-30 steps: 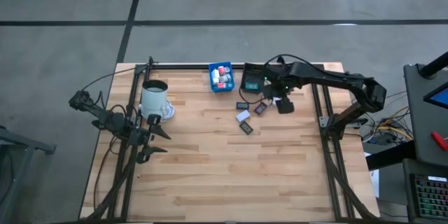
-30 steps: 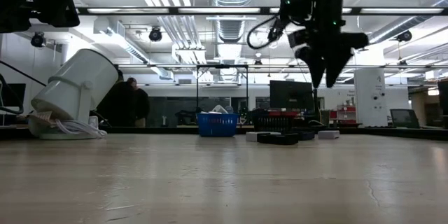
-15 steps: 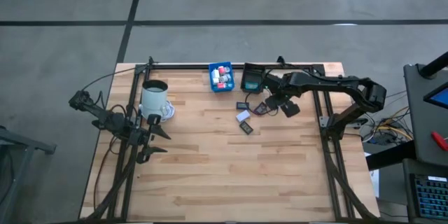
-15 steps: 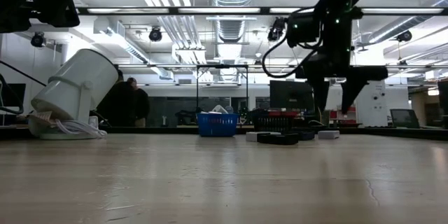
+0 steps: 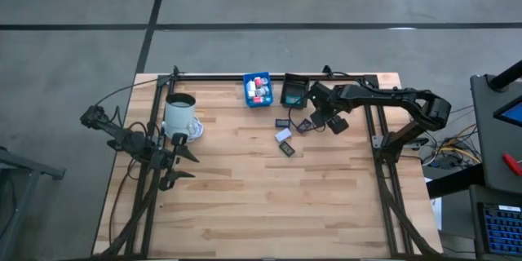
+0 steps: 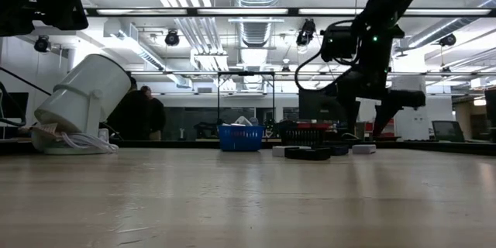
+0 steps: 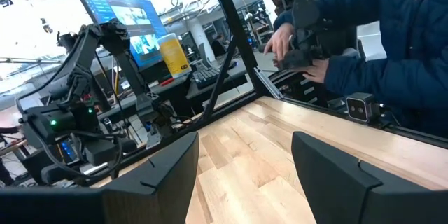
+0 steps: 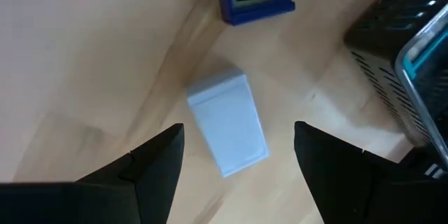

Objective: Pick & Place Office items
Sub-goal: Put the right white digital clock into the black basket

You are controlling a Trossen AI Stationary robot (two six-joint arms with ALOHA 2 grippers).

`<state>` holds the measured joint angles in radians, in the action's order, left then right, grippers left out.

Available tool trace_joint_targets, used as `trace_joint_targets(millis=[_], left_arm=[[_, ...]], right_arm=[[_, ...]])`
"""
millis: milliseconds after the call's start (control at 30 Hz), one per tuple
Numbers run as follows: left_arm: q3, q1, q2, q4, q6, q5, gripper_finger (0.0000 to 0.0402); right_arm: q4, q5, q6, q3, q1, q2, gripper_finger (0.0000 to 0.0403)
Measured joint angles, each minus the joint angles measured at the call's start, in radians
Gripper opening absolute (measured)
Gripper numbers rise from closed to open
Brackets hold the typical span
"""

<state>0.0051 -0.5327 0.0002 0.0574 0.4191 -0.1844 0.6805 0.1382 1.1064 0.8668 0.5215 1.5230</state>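
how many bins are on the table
2: the blue bin at the top middle of the high view, and the black bin just right of it. None looks hidden.

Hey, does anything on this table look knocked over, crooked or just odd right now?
Yes: the white mug near the left arm looks tilted in the low view, resting on something white beneath it. A few small items lie scattered at odd angles beside the black bin, with the open right gripper above a white block.

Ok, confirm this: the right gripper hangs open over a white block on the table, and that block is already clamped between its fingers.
Not clamped. The right wrist view shows the right gripper open above the white block, which lies free on the table, touching neither finger. The rest is right.
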Motion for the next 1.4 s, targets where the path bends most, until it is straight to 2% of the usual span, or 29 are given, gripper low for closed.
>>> trace_joint_targets(millis=[533, 833, 1100, 1400], left_arm=[[0.0, 0.0, 0.0, 0.0, 0.0, 0.0, 0.0234], [0.0, 0.0, 0.0, 0.0, 0.0, 0.0, 0.0234], [0.0, 0.0, 0.0, 0.0, 0.0, 0.0, 0.0234], [0.0, 0.0, 0.0, 0.0, 0.0, 0.0, 0.0234]], right_arm=[[-0.146, -0.019, 0.053, -0.091, 0.028, 0.002, 0.0263], [-0.154, -0.019, 0.05, -0.088, 0.033, 0.057, 0.0263], [-0.157, -0.021, 0.049, -0.089, 0.042, 0.055, 0.0262], [-0.154, -0.022, 0.049, -0.09, 0.043, 0.056, 0.0236]])
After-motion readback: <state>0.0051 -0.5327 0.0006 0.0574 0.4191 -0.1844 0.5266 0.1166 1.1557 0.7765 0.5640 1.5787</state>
